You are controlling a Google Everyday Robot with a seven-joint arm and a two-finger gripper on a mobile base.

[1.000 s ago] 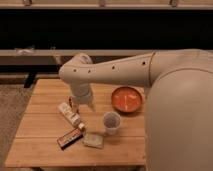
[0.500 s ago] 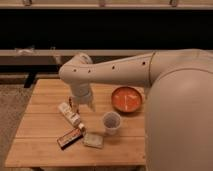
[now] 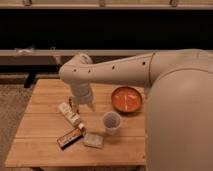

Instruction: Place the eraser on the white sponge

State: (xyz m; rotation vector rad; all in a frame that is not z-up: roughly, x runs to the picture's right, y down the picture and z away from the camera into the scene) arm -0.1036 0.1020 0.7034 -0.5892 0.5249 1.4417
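The eraser (image 3: pixel 69 137), a dark bar with orange-tan edging, lies flat near the table's front left. Just right of it, a small gap away, rests the white sponge (image 3: pixel 93 140), a pale squarish pad. My gripper (image 3: pixel 82 105) hangs from the white arm above the table's middle, behind both objects and over the upper end of a whitish carton. Its fingers stand open and hold nothing. It is well clear of the eraser.
A whitish oblong carton (image 3: pixel 70 114) lies diagonally behind the eraser. A white paper cup (image 3: pixel 112 122) stands upright right of the sponge, and an orange bowl (image 3: pixel 126 99) sits behind it. The wooden table (image 3: pixel 40 107) stands before dark shelving; my arm's bulk covers its right side.
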